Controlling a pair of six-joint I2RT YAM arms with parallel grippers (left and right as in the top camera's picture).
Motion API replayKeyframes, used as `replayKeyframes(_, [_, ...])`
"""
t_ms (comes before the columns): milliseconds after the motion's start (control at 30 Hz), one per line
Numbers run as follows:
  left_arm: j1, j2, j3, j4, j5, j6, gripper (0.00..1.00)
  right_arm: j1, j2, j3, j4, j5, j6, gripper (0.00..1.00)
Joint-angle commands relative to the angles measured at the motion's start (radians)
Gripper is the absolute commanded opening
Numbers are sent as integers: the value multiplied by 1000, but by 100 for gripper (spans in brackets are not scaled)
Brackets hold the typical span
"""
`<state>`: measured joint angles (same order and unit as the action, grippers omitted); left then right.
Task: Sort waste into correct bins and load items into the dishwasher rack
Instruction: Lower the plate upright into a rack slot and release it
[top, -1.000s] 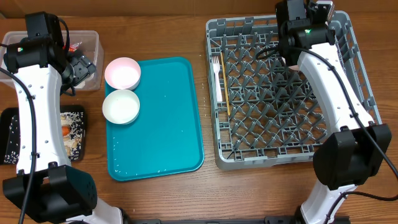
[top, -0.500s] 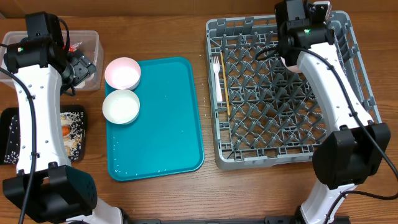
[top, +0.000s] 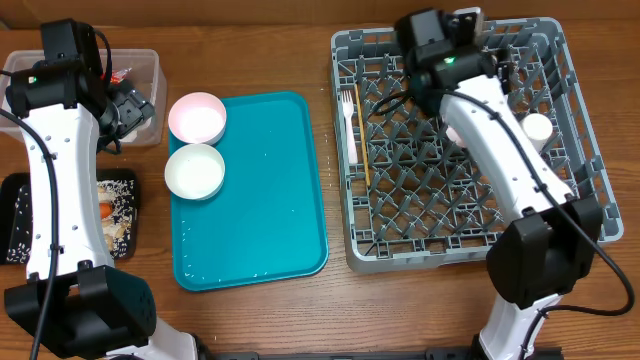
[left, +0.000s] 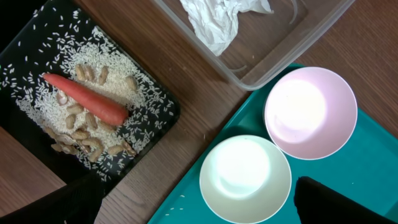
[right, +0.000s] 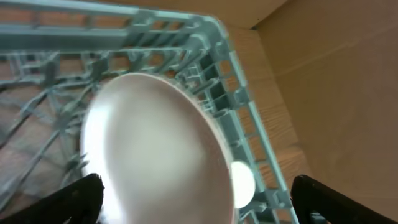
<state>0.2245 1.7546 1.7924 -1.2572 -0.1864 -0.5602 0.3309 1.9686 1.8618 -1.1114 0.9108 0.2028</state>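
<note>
Right arm: has swung left along the far side of the dishwasher rack (top: 352, 215) since a second ago, uncovering a small white cup (top: 538, 127) near the rack's right wall. Nothing else on my overhead view has moved.

Right gripper (right: 198, 183): my wrist view shows the fingers spread to both bottom corners, with a large plate showing between them. That view is blurred.

Left gripper (left: 198, 186): fingers spread just as wide and holding nothing. It hangs above the clear tub's near edge.

Items in the rack:
- Large whitish-pink plate (right: 155, 143), tilted on edge close to a corner.
- White plastic fork (top: 348, 120), lying along the left side.
- Thin wooden stick (top: 362, 150), just beside the fork.
- Cup, as noted.

Items outside the rack, both at the far left corner of the teal tray (top: 270, 200):
- Pink bowl (top: 197, 117).
- White bowl (top: 195, 171), just beside the pink one and nearer to me.

Waste:
- Crumpled napkin (left: 214, 22), inside the clear tub (top: 155, 95).
- Carrot (left: 84, 98), white rice (left: 140, 93) and beige food scraps (left: 81, 134), on the black tray (left: 25, 56).

Tub, black tray, teal tray and rack all sit on the wooden surface (top: 335, 300).
</note>
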Motion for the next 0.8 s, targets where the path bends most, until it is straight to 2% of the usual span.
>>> replayKeyframes(0, [2,0,10,1,3,-16,100,11,-49,94,-42,-188,14,100])
replayKeyframes(67, [2,0,10,1,3,-16,100,2,-85,183,-100,-398,38,100])
replayKeyframes(167, [2,0,10,1,3,-16,100,-41,-130,328,-182,-562,110,100])
replayKeyframes(267, [2,0,10,1,3,-16,100,-90,-157,423,-260,-583,119,100])
replayKeyframes(367, [2,0,10,1,3,-16,100,-153,-169,443,-330,-580,128,100])
replayKeyframes(400, [2,0,10,1,3,-16,100,-175,-168,441,-357,-581,144,97])
replayKeyframes(433, [2,0,10,1,3,-16,100,-198,-165,435,-383,-582,160,89])
replayKeyframes(467, [2,0,10,1,3,-16,100,-235,-160,415,-416,-591,177,69])
replayKeyframes(533, [2,0,10,1,3,-16,100,-277,-158,369,-430,-610,190,42])
replayKeyframes(633, [2,0,10,1,3,-16,100,-329,-158,289,-423,-667,199,23])
replayKeyframes(667, [2,0,10,1,3,-16,100,-344,-158,262,-418,-694,199,19])
replayKeyframes(700, [2,0,10,1,3,-16,100,-359,-158,226,-406,-731,198,10])
replayKeyframes(767, [2,0,10,1,3,-16,100,-380,-158,162,-378,-787,198,4])
